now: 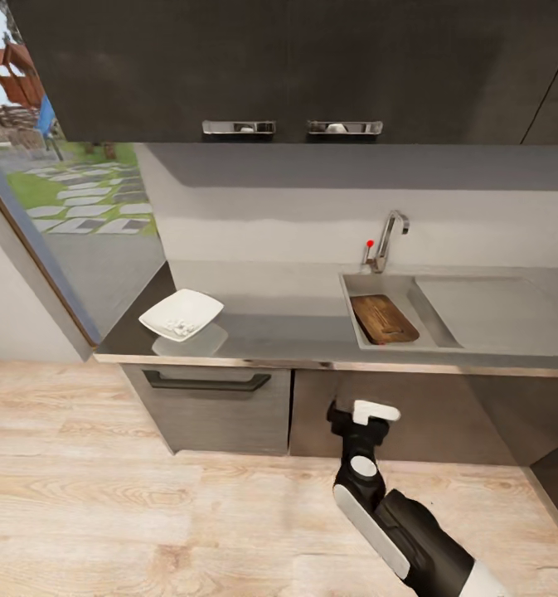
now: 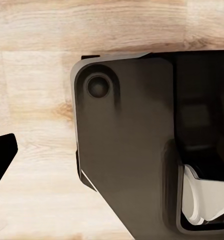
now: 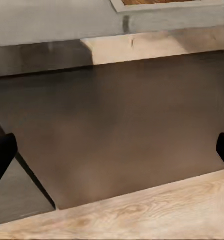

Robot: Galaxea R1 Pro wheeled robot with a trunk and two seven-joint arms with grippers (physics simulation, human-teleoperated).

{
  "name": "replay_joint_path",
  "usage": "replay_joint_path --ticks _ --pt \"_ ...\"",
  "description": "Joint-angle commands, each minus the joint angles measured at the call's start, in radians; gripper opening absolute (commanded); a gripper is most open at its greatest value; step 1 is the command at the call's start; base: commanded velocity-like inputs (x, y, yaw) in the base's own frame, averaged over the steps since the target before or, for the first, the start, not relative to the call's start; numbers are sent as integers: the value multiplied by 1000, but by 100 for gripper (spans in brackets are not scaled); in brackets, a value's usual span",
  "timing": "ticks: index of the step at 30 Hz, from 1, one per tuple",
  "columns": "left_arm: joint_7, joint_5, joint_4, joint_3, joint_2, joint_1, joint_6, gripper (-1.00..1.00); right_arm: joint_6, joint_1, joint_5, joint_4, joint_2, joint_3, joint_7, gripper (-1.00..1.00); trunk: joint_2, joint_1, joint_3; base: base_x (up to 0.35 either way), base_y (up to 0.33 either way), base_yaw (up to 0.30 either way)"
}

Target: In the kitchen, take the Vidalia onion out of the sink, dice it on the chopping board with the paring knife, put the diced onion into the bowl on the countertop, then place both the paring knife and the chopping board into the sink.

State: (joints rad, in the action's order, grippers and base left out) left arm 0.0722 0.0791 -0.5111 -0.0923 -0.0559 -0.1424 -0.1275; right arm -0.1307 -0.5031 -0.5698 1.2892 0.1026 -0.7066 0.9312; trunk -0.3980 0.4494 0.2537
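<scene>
1. Inside the sink [image 1: 395, 286] lies the chopping board [image 1: 384, 318]; the paring knife isn't discernible
2. On the surface [image 1: 295, 319], the bowl [image 1: 181, 314] holds diced onion [image 1: 179, 327]
3. Right gripper [image 3: 112, 150] jaws spread, holding nothing; left jaws unclear

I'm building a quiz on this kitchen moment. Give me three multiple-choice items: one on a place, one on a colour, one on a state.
1. Where is the chopping board?
A. in the sink basin
B. beside the bowl
C. on the floor

2. What colour is the tap's knob?
A. blue
B. red
C. green

3. What does the bowl hold?
A. nothing
B. a knife
C. small pale pieces

Answers:
1. A, the board lies inside the sink.
2. B, a red dot by the chrome tap.
3. C, whitish bits sit in the white bowl.
</scene>
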Motion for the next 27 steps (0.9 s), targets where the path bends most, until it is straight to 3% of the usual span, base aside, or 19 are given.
replay_joint_path --ticks 1,3,5,9,12,14,15,18,22,27 --pt "0 8 -1 -5 -1 0 -1 100 18 -2 -2 -49 -2 -17 -9 100 -2 1 2 -3 0 0" --pt "0 8 -2 -5 -2 0 -1 100 99 -2 -3 -192 -16 -42 -77 100 -2 1 2 -1 0 0" --pt "0 8 -3 -4 -2 0 -1 100 180 -2 -4 -368 -47 -51 -169 100 -2 1 2 0 0 0" --pt "-1 8 -4 -2 -2 0 -1 100 396 -2 -3 -835 -144 -55 -409 100 -2 1 2 0 0 0" --pt "-3 9 -7 0 -4 0 0 100 498 -2 -4 -1057 -167 -54 -550 100 -2 1 2 0 0 0" --pt "-4 10 -10 1 -7 0 0 100 530 -2 -4 -1157 -171 -53 -626 100 -2 1 2 0 0 0" --pt "-4 11 -11 1 -9 0 0 100 546 2 -3 -1223 -176 -52 -697 100 -2 1 2 0 0 0" --pt "-18 13 -12 4 -19 1 0 100 554 70 -4 -1260 -178 -51 -772 100 -2 1 2 0 0 0" --pt "-75 15 -11 6 -23 1 1 100 555 193 -4 -1270 -174 -51 -793 100 -2 1 1 0 0 0" --pt "-90 16 -10 6 -24 4 1 100 557 299 -4 -1271 -176 -51 -796 100 -2 1 -6 0 0 0"
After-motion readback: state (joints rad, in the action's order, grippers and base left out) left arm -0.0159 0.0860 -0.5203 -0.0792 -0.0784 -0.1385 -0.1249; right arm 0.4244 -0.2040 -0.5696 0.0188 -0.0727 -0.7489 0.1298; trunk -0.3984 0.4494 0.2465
